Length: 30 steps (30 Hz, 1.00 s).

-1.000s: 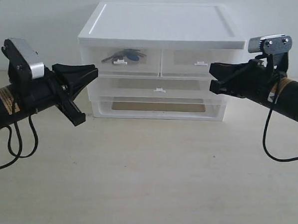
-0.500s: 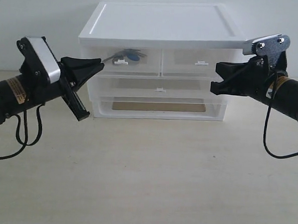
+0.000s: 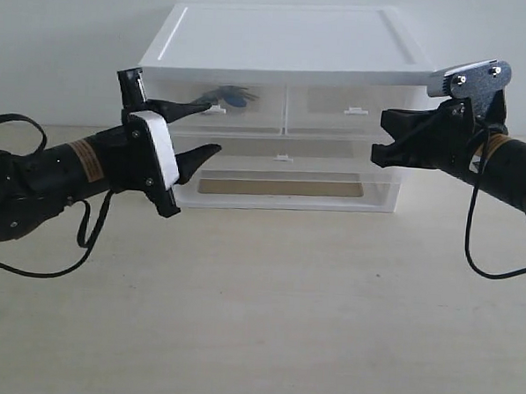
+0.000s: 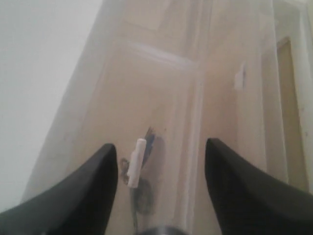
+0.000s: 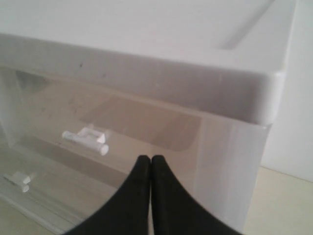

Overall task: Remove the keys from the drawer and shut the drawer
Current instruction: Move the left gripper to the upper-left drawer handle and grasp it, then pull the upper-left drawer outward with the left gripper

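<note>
The keys [image 3: 226,95], with their blue fob, lie inside the top-left drawer [image 3: 249,117] of the white cabinet and show through its clear front. That drawer sits pushed in. My left gripper [image 3: 209,128] is open and turned on its side, its fingers above and below the level of the white tab handle [image 3: 213,110], just in front of it. In the left wrist view the handle [image 4: 135,161] and the keys [image 4: 148,143] lie between the open fingers [image 4: 105,166]. My right gripper [image 3: 381,137] hovers shut by the cabinet's right front corner, its tips [image 5: 150,159] pressed together.
The cabinet [image 3: 280,48] stands at the back of a pale table [image 3: 265,321]. The twin right drawer [image 3: 351,113] has its own tab handle [image 5: 85,138]. A full-width drawer [image 3: 283,158] lies below, and a bottom one [image 3: 281,191] under that.
My left arm swung in towards the cabinet and rolled its gripper sideways, bringing the open fingers up to the top-left drawer's handle. The right arm shifted slightly, then held still.
</note>
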Available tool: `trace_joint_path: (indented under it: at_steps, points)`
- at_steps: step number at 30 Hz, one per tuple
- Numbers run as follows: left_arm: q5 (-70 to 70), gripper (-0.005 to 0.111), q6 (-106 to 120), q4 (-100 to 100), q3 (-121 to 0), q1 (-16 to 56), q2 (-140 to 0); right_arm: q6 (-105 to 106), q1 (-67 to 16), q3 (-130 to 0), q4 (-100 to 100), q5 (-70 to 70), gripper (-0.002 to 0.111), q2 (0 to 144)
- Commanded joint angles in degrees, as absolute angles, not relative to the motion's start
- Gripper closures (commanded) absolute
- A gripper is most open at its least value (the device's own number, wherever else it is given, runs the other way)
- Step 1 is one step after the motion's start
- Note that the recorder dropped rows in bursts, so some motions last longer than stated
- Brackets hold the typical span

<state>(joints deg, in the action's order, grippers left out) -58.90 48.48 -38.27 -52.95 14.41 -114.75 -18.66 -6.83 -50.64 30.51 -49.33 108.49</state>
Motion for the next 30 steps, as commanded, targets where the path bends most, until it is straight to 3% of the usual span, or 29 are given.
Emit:
trace_joint_path:
  at_steps: [1, 6, 13, 21, 30]
  points:
    - [-63.75, 0.056, 58.49, -31.73, -54.04, 15.21, -117.63, -18.99, -6.48, -51.57, 26.44, -49.46, 0.108, 108.47]
    - [-68.98, 0.056, 58.49, -30.73, -54.32, 15.26, -118.07, -18.88, -6.48, -51.57, 26.44, -49.45, 0.108, 108.47]
    - [-63.77, 0.059, 59.18, -30.36, -58.12, 16.03, -120.94, -18.88, -6.48, -51.57, 26.44, -49.45, 0.108, 108.47]
    - [-63.78, 0.101, 61.35, -27.74, -58.35, 16.03, -121.01, -18.89, -6.48, -51.57, 26.44, -49.19, 0.108, 108.47]
    - [-63.3, 0.102, 61.61, -27.61, -58.24, 16.71, -121.01, -18.6, -6.48, -51.57, 26.44, -48.65, 0.108, 108.47]
